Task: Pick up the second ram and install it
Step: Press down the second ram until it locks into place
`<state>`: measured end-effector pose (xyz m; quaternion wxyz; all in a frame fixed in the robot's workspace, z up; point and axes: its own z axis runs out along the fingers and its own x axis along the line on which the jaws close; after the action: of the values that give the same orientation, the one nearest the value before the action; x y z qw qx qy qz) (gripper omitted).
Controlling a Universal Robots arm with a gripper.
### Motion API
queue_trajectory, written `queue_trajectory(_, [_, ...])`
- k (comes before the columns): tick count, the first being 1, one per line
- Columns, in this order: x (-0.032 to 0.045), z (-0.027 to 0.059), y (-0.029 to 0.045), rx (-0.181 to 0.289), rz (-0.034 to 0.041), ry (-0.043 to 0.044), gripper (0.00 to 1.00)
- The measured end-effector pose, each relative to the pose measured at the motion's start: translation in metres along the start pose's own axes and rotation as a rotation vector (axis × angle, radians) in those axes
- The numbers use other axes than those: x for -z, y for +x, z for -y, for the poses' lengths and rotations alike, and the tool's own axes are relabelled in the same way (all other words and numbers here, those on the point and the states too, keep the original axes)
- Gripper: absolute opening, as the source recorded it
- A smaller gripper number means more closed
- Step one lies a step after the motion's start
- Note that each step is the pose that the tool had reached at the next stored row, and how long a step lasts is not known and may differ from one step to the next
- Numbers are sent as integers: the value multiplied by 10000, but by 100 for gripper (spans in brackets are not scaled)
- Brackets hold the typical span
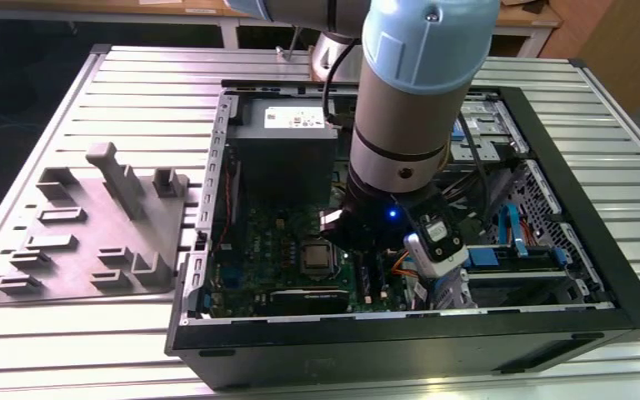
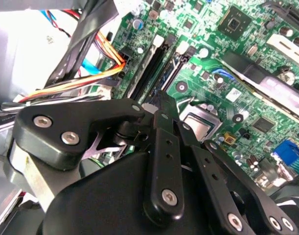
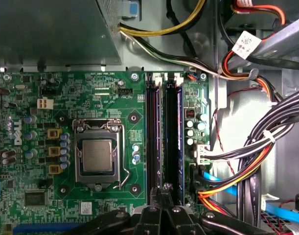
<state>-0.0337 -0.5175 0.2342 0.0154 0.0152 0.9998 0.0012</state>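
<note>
My gripper (image 3: 165,190) hangs low inside the open computer case (image 1: 587,275), over the motherboard (image 3: 46,88). Its black fingers (image 2: 161,105) are pressed together, shut, with the tips at one end of the two long black memory slots (image 3: 155,137) next to the processor (image 3: 97,155). A slim dark blue strip, seemingly the second ram (image 3: 175,137), stands edge-on along the slot nearer the processor and runs up to the fingertips in the second wrist view (image 2: 172,71). I cannot tell whether the fingertips touch it.
Bundles of orange, yellow and black cables (image 3: 247,166) run close beside the slots. The power supply (image 1: 284,137) and drive cage (image 1: 520,250) crowd the case. A grey fixture tray (image 1: 87,233) lies on the slatted table (image 1: 131,83) at the exterior view's left.
</note>
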Motion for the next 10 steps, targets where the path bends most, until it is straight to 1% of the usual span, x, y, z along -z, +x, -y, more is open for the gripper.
queue_trajectory(6, [0,0,0,0,0,8,10])
queue_trajectory(10, [-3,0,-24,0,-13,9,10])
